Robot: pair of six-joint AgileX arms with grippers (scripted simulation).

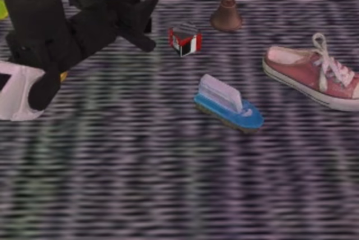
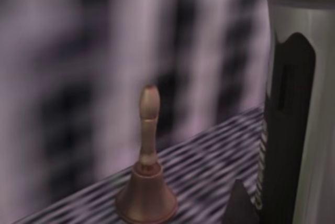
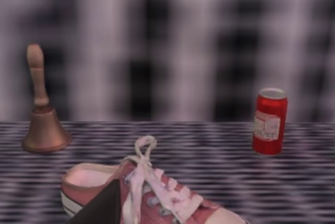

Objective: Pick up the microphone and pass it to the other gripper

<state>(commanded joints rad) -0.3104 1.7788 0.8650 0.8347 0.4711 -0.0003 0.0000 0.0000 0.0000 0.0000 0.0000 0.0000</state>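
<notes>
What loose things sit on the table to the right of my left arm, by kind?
bell: 1
cube: 1
brush: 1
shoe: 1
can: 1
Total: 5

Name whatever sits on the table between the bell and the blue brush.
Top view: nothing stands between the bell and the blue brush; only bare patterned table. The red-white-black cube sits off that line, toward the left.
</notes>
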